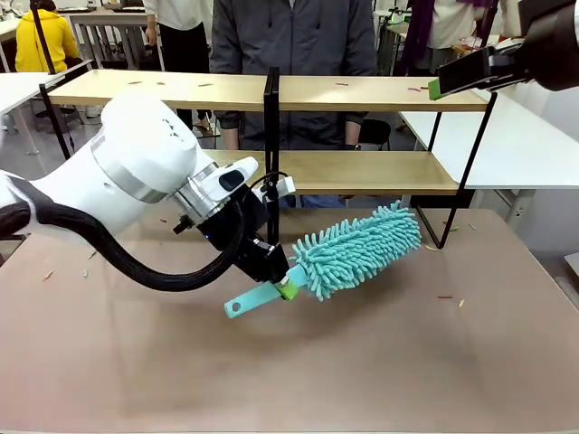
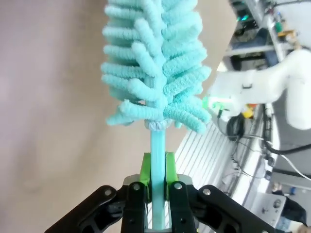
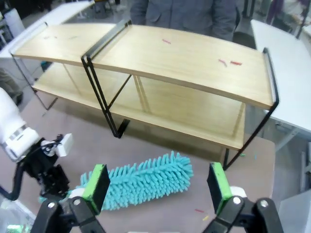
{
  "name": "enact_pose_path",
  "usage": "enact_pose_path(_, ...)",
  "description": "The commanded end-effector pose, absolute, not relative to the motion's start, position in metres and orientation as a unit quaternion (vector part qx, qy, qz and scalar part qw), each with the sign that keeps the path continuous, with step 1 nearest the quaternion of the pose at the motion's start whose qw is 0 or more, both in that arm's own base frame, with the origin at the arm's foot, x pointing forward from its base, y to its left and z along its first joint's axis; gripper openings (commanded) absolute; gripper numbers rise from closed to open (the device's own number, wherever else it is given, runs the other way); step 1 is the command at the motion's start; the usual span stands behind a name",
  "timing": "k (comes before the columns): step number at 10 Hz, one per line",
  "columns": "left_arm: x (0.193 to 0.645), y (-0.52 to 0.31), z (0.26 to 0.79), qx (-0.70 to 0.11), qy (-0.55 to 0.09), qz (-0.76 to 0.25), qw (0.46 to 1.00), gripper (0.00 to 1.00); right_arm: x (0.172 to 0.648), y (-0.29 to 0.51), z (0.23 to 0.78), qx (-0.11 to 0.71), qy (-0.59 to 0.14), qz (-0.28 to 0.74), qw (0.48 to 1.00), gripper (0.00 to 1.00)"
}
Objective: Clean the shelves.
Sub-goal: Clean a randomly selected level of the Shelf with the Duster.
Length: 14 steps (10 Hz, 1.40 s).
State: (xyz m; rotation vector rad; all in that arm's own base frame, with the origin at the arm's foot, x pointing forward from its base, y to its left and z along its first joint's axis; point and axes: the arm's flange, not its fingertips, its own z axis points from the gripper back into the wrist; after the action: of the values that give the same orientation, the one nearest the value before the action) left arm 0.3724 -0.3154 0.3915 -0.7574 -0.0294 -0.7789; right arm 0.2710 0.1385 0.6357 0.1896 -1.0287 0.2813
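The shelves (image 1: 181, 89), two light wooden boards in a thin black frame, stand at the far side of the brown table. Small red scraps (image 1: 416, 89) lie on the top board (image 3: 184, 58). My left gripper (image 1: 280, 285) is shut on the teal handle of a fluffy teal duster (image 1: 357, 249), whose head hovers low over the table in front of the lower board. In the left wrist view the green pads (image 2: 145, 170) clamp the handle below the duster (image 2: 155, 63). My right gripper (image 1: 443, 83) hangs high beside the top board's right end. It is open (image 3: 158, 189) and holds nothing, above the duster (image 3: 141, 182).
A person (image 1: 294, 36) stands right behind the shelves. White tables sit to the right (image 1: 516, 136) and left (image 1: 18, 89). Tiny scraps dot the brown tabletop (image 1: 362, 362), which has free room at the front.
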Motion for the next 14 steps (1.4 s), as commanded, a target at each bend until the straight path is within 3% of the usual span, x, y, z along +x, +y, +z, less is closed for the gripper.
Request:
enact_pose_path(1, 0.395, -0.324, 0.405, -0.374, -0.026, -0.356, 0.856, 0.13, 0.271, 0.138, 0.636, 0.092, -0.49, 0.133, 0.857, 1.0)
enact_pose_path(3, 0.378, -0.317, 0.387, -0.362, -0.015, -0.365, 0.858, 0.13, 0.271, 0.138, 0.636, 0.092, -0.49, 0.133, 0.857, 1.0)
enact_pose_path(6, 0.366, -0.261, 0.418, -0.4, 0.009, -0.44, 0.804, 0.13, 0.271, 0.138, 0.636, 0.092, -0.49, 0.133, 0.857, 1.0)
enact_pose_path(10, 0.318, -0.104, 0.472, -0.464, -0.084, -0.445, 0.762, 0.13, 0.271, 0.138, 0.636, 0.092, -0.49, 0.133, 0.857, 1.0)
enact_pose_path(11, 0.297, -0.064, 0.484, -0.5, -0.129, -0.441, 0.734, 0.13, 0.271, 0.138, 0.636, 0.092, -0.49, 0.133, 0.857, 1.0)
enact_pose_path(13, 0.267, 0.027, 0.516, -0.57, -0.361, -0.165, 0.72, 0.13, 0.271, 0.138, 0.636, 0.092, -0.49, 0.133, 0.857, 1.0)
enact_pose_path(14, 0.253, 0.068, 0.529, -0.551, -0.456, 0.0, 0.699, 0.13, 0.271, 0.138, 0.636, 0.092, -0.49, 0.133, 0.857, 1.0)
